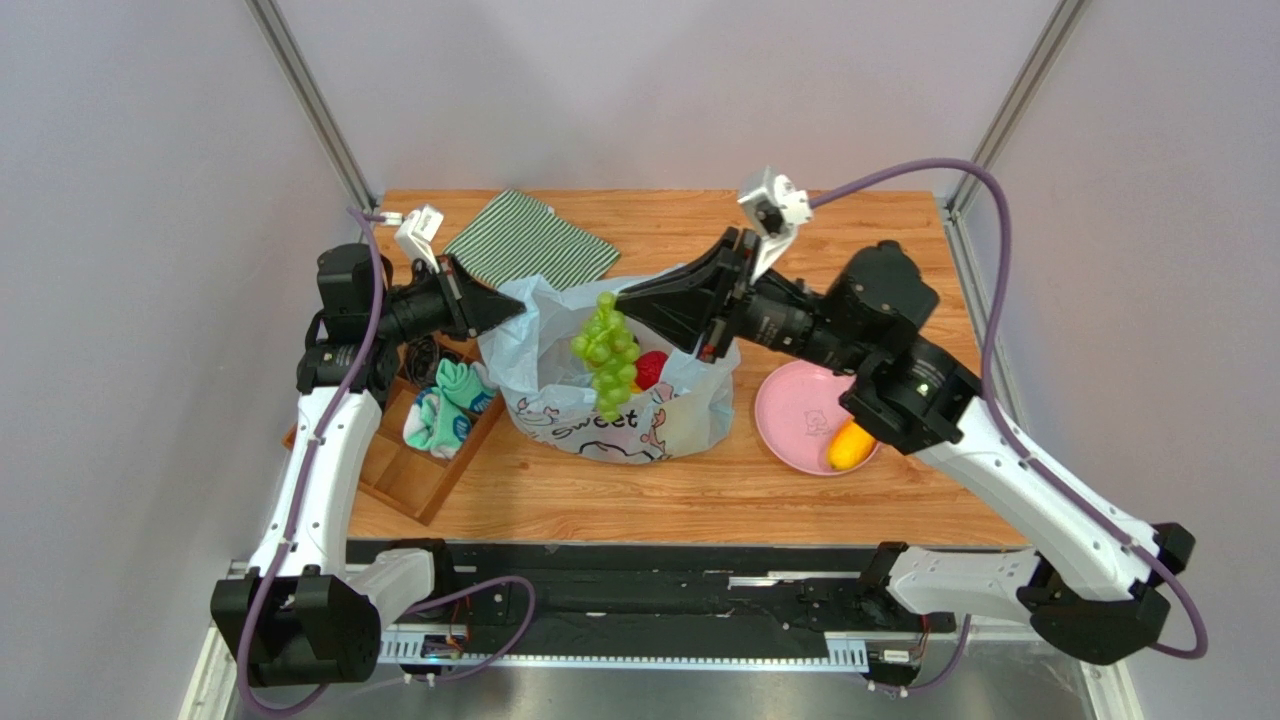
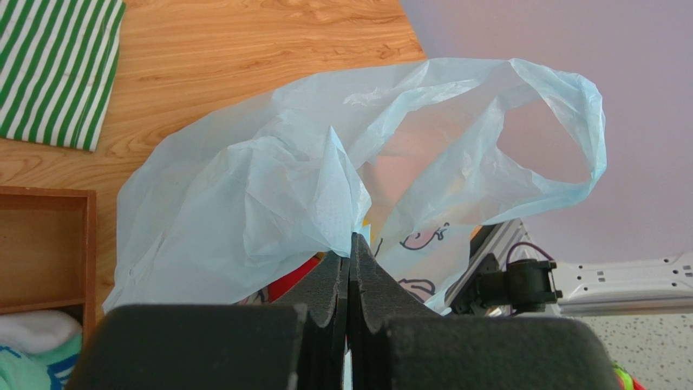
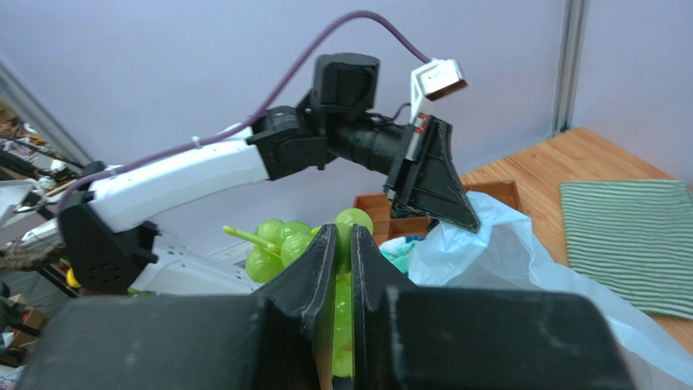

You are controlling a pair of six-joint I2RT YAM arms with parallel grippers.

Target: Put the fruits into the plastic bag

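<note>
- A robotics lab test cell: a small light-wood bench (image 1: 721, 495) is boxed in by plain pale lilac-grey wall panels (image 1: 676, 90) and slanting silver metal frame posts (image 1: 308, 98).
- Two white-and-black robot arms, left (image 1: 323, 465) and right (image 1: 1037, 480), are bolted to a black rail (image 1: 676, 600) at the bench's near edge. They trail purple cables (image 1: 957, 162), and a small white camera (image 1: 774, 198) sits on each wrist.
- The bench carries props: a bunch of toy-like green plastic grapes (image 1: 606, 353) and a thin pale-blue cartoon-printed plastic bag (image 1: 631, 420).
- In the right wrist view, blurred clutter (image 3: 24, 162) shows at the left edge.
</note>
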